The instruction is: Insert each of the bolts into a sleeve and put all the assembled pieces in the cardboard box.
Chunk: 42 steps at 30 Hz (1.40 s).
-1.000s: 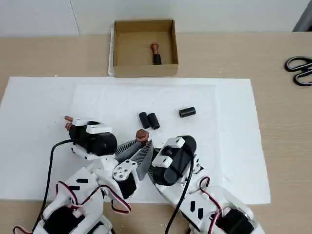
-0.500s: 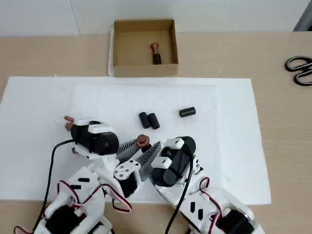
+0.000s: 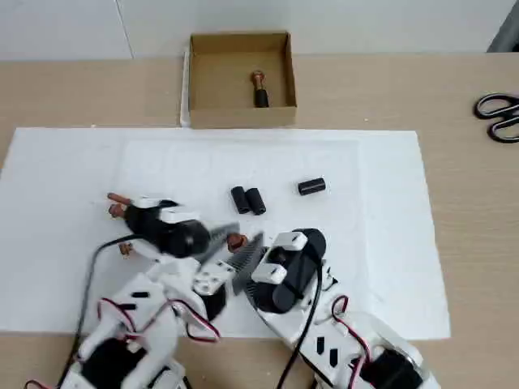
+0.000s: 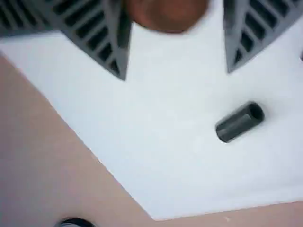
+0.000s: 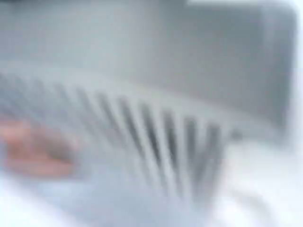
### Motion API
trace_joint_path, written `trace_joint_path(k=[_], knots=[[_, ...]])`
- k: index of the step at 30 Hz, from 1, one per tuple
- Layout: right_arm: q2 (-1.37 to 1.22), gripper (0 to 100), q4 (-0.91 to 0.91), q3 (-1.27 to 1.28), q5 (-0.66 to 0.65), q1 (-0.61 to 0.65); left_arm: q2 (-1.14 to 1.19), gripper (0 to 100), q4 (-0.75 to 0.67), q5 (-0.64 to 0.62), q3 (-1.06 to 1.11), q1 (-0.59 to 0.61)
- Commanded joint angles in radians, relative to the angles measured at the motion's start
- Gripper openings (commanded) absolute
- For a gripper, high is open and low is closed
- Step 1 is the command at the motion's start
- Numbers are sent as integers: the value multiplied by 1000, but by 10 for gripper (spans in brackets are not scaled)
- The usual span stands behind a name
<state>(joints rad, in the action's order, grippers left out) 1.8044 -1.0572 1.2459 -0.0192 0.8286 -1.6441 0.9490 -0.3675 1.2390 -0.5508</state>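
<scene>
Wooden worktop (image 3: 470, 203) with white sheet (image 3: 381, 243). Left gripper (image 4: 176, 68), near centre: fingers (image 4: 102, 33) apart on either side of a copper bolt (image 4: 165, 14). Right gripper (image 3: 247, 261) just beside it; grip cannot be told. Loose sleeves (image 3: 255, 200) lie farther off; cardboard box (image 3: 197, 81), beyond the sheet, holds one assembled piece (image 3: 259, 89).

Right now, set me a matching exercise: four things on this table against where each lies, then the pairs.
Things:
1. scissors
2. bolt in a sleeve
3. two sleeves side by side
4. loose bolts

Places:
A. left part of the white sheet
B. inside the cardboard box
C. bare wood at the table edge, far right
D. middle of the white sheet

Pairs: 1-C, 2-B, 3-D, 4-A.
</scene>
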Motion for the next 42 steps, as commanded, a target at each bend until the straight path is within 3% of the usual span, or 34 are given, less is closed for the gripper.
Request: trace_joint_path(k=[1,13,19,25,30,36,42], knots=[[8,4,35,-32,-8,-5,12,126,-26,32,-10,29],[8,4,35,-14,-6,-8,12,126,-21,-18,-145,29],[8,4,44,18,-5,-85,14,126,-21,-51,-189,38],[8,4,104,83,-6,-173,44,126,-69,-51,-179,180],[7,4,186,180,-6,-263,239,126,-77,-74,-251,262],[7,4,283,265,-6,-389,572,126,-86,-132,-401,273],[7,3,283,275,-6,-536,905,126,-206,-146,-584,339]])
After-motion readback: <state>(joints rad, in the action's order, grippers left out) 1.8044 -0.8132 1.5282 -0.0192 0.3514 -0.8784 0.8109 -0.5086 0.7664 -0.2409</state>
